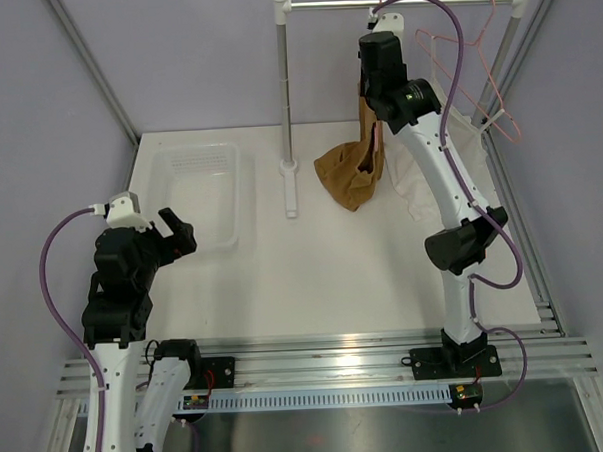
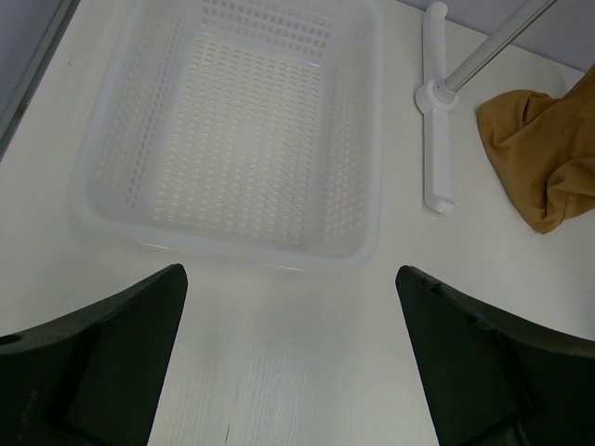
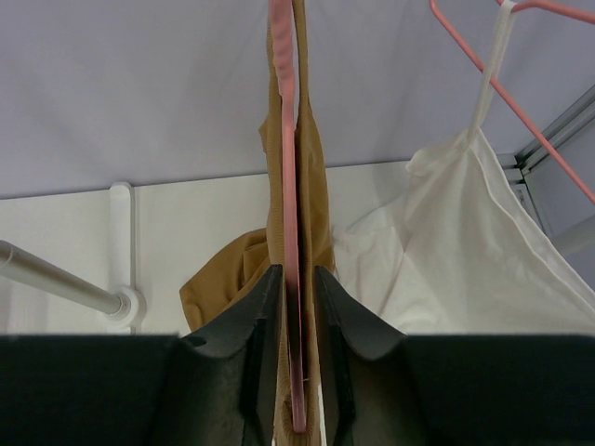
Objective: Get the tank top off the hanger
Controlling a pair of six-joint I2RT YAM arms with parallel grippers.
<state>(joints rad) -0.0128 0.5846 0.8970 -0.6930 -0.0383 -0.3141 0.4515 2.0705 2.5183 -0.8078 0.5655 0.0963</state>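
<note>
The tan-brown tank top (image 1: 351,174) hangs from the pink hanger (image 3: 287,186), its lower part heaped on the table. In the right wrist view the cloth (image 3: 313,186) wraps the hanger edge-on. My right gripper (image 3: 297,279) is up under the rail, its two black fingers closed narrowly on the cloth with the hanger wire between them. In the top view that gripper (image 1: 373,118) is mostly hidden by its wrist. My left gripper (image 2: 290,271) hovers wide open over bare table in front of the basket and holds nothing.
A white perforated basket (image 2: 223,251) stands at the left. The rack's upright pole (image 1: 286,107) and white foot (image 2: 435,139) are just left of the tank top. A second pink hanger (image 3: 521,102) carries a white garment (image 3: 465,251) to the right, close to the frame post.
</note>
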